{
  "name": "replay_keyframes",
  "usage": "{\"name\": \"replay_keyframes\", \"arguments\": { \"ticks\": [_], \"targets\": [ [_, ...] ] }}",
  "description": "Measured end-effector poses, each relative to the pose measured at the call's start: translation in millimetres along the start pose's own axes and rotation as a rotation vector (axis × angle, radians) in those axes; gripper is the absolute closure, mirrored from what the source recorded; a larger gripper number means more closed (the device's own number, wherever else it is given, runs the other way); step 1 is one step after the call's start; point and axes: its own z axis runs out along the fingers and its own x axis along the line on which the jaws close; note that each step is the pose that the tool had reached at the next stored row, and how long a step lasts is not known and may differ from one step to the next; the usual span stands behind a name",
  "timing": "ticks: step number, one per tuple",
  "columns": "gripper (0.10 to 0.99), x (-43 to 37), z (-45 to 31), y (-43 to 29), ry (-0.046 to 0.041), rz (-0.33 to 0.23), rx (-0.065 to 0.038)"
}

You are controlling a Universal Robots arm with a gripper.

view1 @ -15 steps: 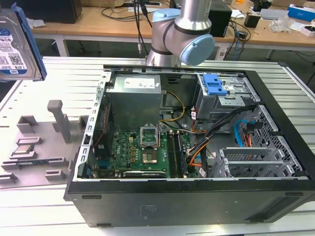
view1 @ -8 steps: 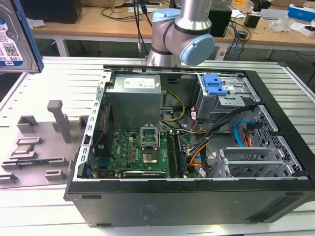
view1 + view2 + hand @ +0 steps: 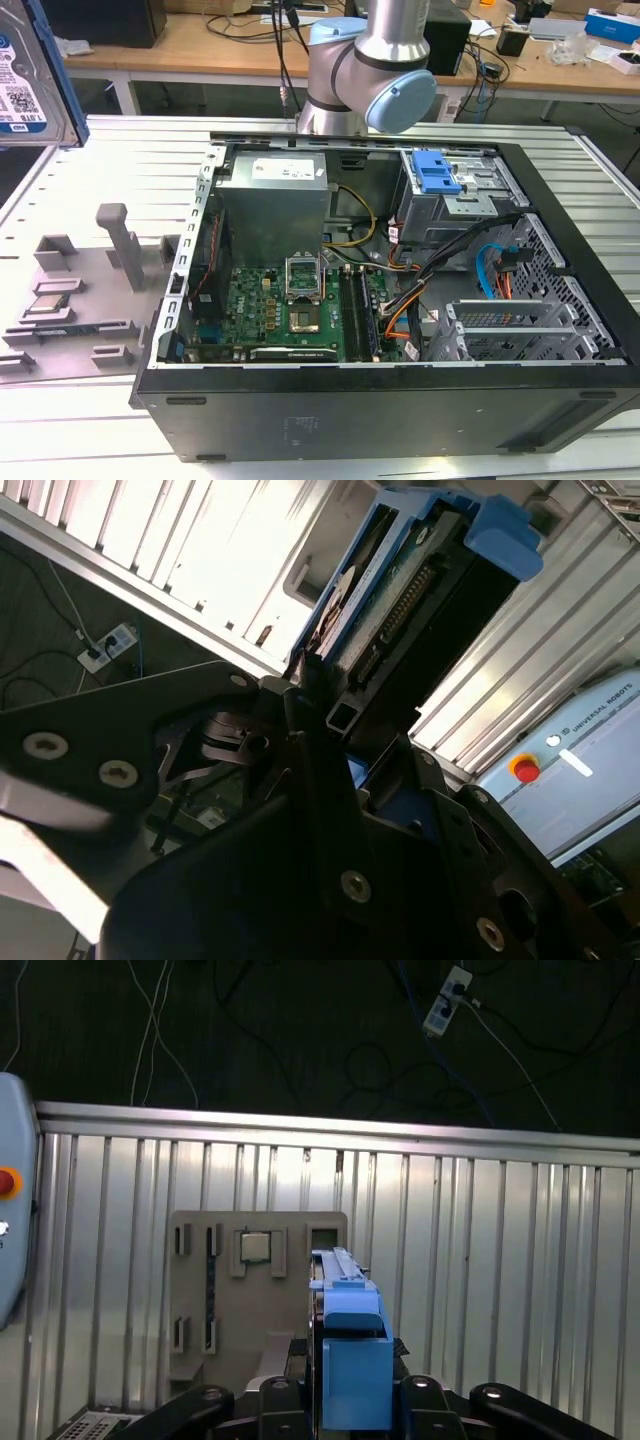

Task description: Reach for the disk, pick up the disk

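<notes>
Clamping from both sides, the dark metal fingers (image 3: 418, 1400) are closed on the flat silver metal disk in its blue plastic bracket (image 3: 350, 1345), seen edge-on between them in the first wrist view. In the second wrist view the disk (image 3: 400, 610) runs out from the grip with its connector edge showing. In the exterior view it hangs at the upper left of the frame (image 3: 30, 85), label outward, well apart from the open black computer case (image 3: 400, 420) at centre and above the ribbed silver metal counter (image 3: 130, 150). The grey plastic fixture plate (image 3: 250, 1300) with its small square processor chip (image 3: 255, 1247) lies on the counter below the disk.

The pick-up looks done, with the disk raised off every surface. Doing this step well seems to depend on an even squeeze on the bracket's stiff sides rather than the thin metal face. The disk should also stay square between the fingers so it cannot pivot or slip.
</notes>
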Motion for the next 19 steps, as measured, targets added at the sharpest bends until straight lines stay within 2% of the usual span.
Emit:
{"name": "replay_keyframes", "arguments": {
  "ticks": [4, 11, 12, 13, 19],
  "targets": [
    [0.718, 0.6, -0.3, -9.8, 0.0000, 0.000, 0.000],
    [0.718, 2.3, -1.3, -37.0, -0.0001, 0.000, 0.000],
    [0.718, 2.6, -1.5, -42.2, 0.0000, 0.000, 0.000],
    [0.718, 3.1, -1.8, -51.4, -0.0001, 0.000, 0.000],
    [0.718, 4.9, -3.0, -81.0, -0.0001, 0.000, 0.000]
  ]
}}
